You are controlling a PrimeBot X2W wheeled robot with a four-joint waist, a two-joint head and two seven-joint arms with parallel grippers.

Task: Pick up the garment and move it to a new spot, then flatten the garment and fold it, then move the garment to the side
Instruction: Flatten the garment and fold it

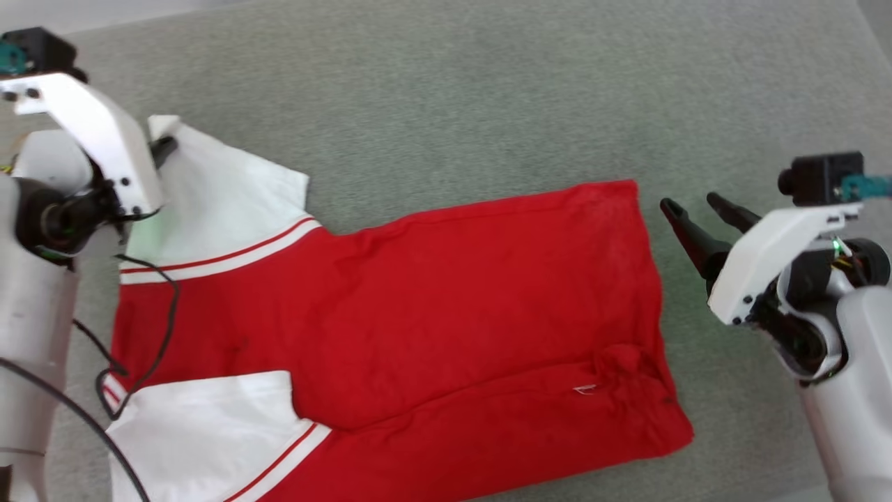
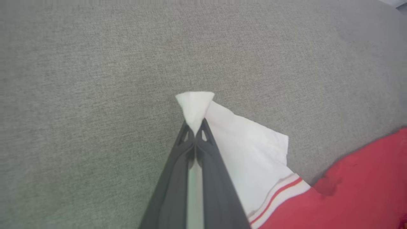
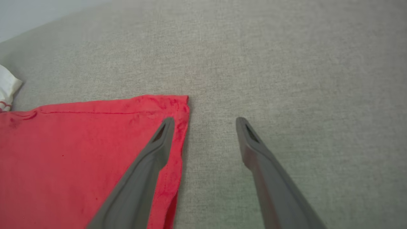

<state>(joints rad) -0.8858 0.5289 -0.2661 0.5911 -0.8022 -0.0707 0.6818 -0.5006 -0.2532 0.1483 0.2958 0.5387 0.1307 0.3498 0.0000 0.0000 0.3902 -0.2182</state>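
Left wrist view: left gripper (image 2: 194, 128) jaws pinched tight on white sleeve corner of garment (image 2: 254, 159), cloth tip poking past fingertips. Right wrist view: right gripper (image 3: 205, 122) jaws spread wide, holding nothing; one finger overlaps red hem corner, other over grey surface (image 3: 286, 63). Garment lies spread between arms.

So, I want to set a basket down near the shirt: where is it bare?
Bare: the grey surface past the far edge of the shirt. Narrow: the strip between its hem and the open right claw. Crowded: the left, where the left claw pinches a sleeve.
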